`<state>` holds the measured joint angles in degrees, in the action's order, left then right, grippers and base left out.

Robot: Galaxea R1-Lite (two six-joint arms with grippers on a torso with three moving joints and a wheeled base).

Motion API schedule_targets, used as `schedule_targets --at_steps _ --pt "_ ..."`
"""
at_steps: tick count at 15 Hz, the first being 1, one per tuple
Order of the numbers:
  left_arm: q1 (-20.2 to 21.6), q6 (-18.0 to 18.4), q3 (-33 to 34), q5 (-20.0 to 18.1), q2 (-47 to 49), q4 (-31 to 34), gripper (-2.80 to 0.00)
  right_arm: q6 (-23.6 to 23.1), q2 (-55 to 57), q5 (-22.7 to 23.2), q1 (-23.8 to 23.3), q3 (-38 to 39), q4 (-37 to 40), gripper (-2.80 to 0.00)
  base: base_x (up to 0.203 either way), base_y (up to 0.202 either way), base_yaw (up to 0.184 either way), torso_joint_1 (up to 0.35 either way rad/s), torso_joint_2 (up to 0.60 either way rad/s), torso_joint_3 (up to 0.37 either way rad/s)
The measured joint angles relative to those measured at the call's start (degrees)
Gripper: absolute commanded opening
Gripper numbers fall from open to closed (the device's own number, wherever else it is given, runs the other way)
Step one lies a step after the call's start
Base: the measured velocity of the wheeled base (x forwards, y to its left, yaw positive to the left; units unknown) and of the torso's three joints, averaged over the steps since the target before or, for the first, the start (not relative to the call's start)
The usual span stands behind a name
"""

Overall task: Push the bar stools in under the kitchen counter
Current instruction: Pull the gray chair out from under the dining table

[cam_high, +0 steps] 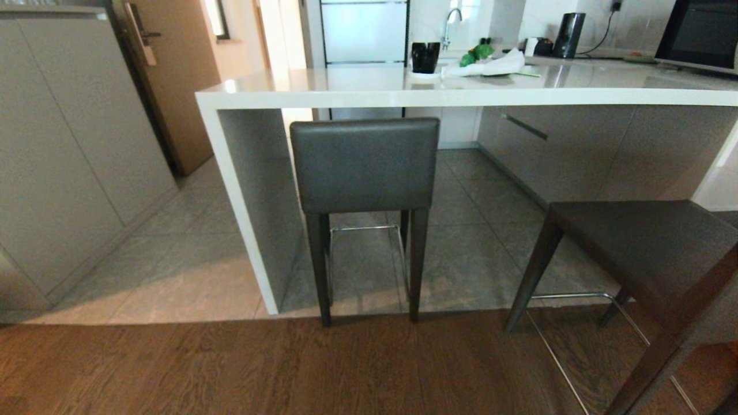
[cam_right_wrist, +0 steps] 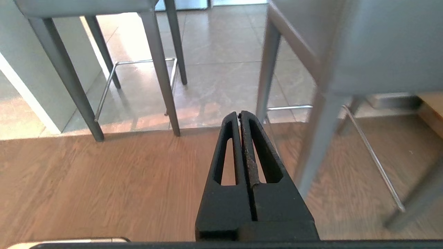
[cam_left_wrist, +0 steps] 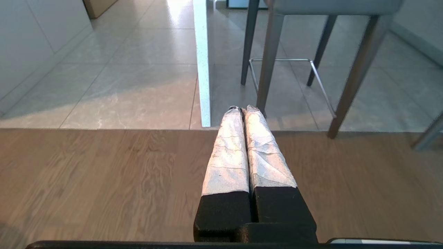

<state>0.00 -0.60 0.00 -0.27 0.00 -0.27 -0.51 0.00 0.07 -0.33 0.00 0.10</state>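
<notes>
One bar stool (cam_high: 364, 164) stands tucked against the kitchen counter (cam_high: 403, 95), its grey backrest just below the white top, beside the white slab leg (cam_high: 242, 207). A second bar stool (cam_high: 651, 242) stands out on the wood floor at the right, turned at an angle, its dark seat near me. Neither arm shows in the head view. My left gripper (cam_left_wrist: 242, 109), fingers wrapped in white, is shut and empty, hanging low over the wood floor short of the tucked stool's legs (cam_left_wrist: 268, 65). My right gripper (cam_right_wrist: 239, 114) is shut and empty, close beside the second stool's leg (cam_right_wrist: 320, 145).
Grey cabinets (cam_high: 69, 150) line the left, with a wooden door (cam_high: 173, 75) behind. On the counter sit a black cup (cam_high: 425, 56), white paper with green leaves (cam_high: 490, 62) and a black kettle (cam_high: 569, 34). Wood floor meets grey tile (cam_high: 190, 259) at the counter's foot.
</notes>
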Motion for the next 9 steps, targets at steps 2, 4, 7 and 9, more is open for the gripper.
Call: schedule_targets --at_steps 2,4,7,9 --pt "0.0 0.0 0.0 0.0 0.0 0.0 -2.8 0.0 0.0 0.0 0.0 0.0 0.0 -2.8 0.195 0.0 0.001 0.003 0.0 0.005" --pt "0.0 0.0 0.0 0.0 0.0 0.0 -2.8 0.0 0.0 0.0 0.0 0.0 0.0 -2.8 0.193 0.0 0.002 0.003 0.0 0.001" --pt "0.0 0.0 0.0 0.0 0.0 0.0 -2.8 0.0 0.0 0.0 0.0 0.0 0.0 -2.8 0.197 0.0 0.001 0.0 0.01 0.001" --pt "0.0 -0.1 0.0 0.0 0.0 0.0 -2.8 0.0 0.0 0.0 0.0 0.0 0.0 -2.8 0.194 0.0 0.003 0.003 0.0 0.001"
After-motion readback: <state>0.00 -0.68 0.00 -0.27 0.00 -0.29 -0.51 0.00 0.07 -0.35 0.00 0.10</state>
